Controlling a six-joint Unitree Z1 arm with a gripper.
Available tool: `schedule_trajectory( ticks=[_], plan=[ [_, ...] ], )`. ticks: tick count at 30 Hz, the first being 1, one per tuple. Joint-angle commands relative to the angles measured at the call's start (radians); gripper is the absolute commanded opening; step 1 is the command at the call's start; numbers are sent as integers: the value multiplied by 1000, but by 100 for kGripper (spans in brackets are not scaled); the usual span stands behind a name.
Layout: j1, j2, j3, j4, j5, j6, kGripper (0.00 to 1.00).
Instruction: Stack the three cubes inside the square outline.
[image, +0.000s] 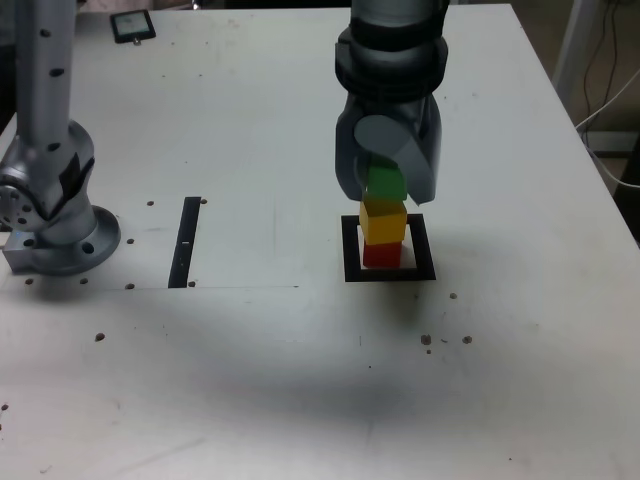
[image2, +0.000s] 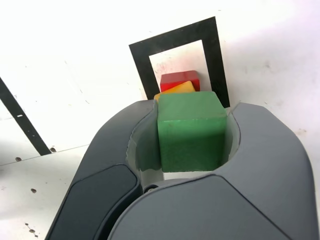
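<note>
cubes number three, one of each colour, and look light, stiff and matte, so flat opposite faces suit a grip. from the exterior view's left: the arm base (image: 55, 215), one narrow black strip (image: 186, 242), then the square outline (image: 388, 248) on the desk (image: 250, 380), holding red cube (image: 381, 255) under yellow cube (image: 384, 221). the tool (image: 386, 185) grips the green cube (image: 385, 183), just above yellow.
</note>
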Motion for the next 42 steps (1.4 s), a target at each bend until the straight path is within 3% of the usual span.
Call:
schedule_trajectory(
  ticks=[1,17,20,25,28,42],
  plan=[
    [2,3,2,-1,0,2,15],
    [2,21,9,-3,-29,8,38],
    [2,24,18,-9,-38,9,52],
    [2,23,27,-19,-43,9,86],
    [2,22,25,-18,-42,10,98],
    [3,-7,29,-5,-35,12,99]
  ],
)
